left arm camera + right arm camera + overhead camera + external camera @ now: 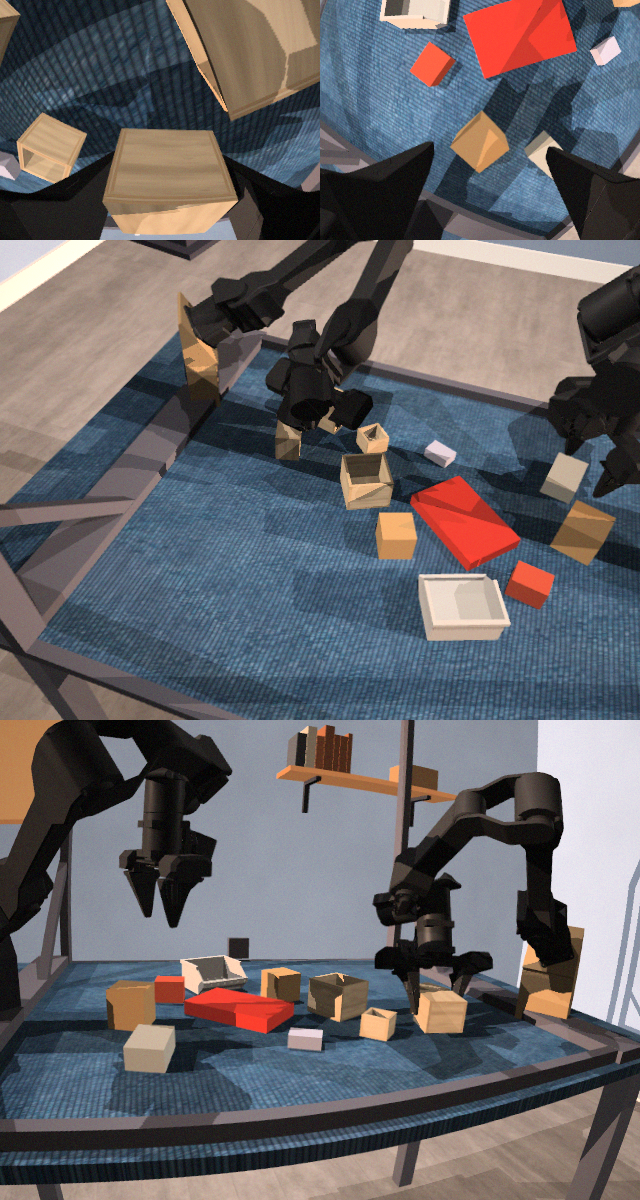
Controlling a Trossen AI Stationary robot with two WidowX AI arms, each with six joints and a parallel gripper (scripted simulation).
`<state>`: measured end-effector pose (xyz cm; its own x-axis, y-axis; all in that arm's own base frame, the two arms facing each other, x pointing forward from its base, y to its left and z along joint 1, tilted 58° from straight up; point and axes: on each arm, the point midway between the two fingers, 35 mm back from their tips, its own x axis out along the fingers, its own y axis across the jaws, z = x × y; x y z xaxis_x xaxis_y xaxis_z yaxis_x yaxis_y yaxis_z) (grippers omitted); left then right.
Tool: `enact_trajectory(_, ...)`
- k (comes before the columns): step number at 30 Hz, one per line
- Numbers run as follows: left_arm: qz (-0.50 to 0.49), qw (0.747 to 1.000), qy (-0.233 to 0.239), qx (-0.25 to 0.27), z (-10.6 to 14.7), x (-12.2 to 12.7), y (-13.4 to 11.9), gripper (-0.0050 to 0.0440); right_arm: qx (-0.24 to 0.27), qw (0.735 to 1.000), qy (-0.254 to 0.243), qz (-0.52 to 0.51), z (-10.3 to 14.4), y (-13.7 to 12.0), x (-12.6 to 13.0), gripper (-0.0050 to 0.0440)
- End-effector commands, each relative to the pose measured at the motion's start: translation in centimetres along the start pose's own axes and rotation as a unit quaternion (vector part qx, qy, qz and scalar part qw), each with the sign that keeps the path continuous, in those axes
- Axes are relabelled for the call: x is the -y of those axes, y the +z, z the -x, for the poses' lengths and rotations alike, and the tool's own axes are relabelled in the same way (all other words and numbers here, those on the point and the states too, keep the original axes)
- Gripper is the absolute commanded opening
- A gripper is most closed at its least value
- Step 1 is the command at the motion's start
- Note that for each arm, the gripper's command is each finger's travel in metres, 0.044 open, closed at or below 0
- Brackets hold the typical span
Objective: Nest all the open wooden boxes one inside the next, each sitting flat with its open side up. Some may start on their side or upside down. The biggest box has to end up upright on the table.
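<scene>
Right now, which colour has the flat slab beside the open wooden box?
Red; the slab shows best in the top view.

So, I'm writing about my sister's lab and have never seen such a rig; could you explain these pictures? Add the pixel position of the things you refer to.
It's two black robot arms at a table. One picture looks down from above, one looks across from outside, and two come from cameras on the arms' wrists. The left claw (321, 418) (436, 999) (167, 158) is closed on a wooden box (329, 421) (442, 1013) (167, 162). The right claw (583, 472) (159, 921) (492, 150) is open and holds nothing. On the blue surface (206, 575) (258, 1076) (100, 50) (370, 90) lie more wooden boxes, a white bin (465, 632) (192, 979) (415, 21), a red slab (465, 521) (232, 1006) (515, 37) and various blocks.
</scene>
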<state>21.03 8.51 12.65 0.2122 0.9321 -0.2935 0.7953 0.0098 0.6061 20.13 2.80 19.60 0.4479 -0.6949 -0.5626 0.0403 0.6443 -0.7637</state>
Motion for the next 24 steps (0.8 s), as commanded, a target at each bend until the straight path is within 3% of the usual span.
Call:
enact_trajectory(1, 0.003, 1.000, 0.003, 0.003, -0.8, 0.0, 0.0, -0.0050, 0.001, 1.000, 0.000, -0.001, 0.1, 0.1, 0.1, 0.0400)
enact_trajectory(10, 0.002, 1.000, 0.002, 0.007, -1.3, 0.0, 0.3, -0.0050, 0.001, 1.000, 0.000, -0.001, 0.1, 0.1, 0.1, 0.0400)
enact_trajectory(16, 0.001, 0.998, 0.002, 0.065, -0.5, 0.0, -0.6, -0.0050, 0.001, 1.000, 0.000, -0.001, 0.1, 0.1, 0.1, 0.0400)
enact_trajectory(24, 0.002, 0.995, -0.001, 0.102, -0.3, 0.1, -1.2, -0.0050, 0.001, 1.000, 0.000, -0.001, 0.1, 0.1, 0.1, 0.0400)
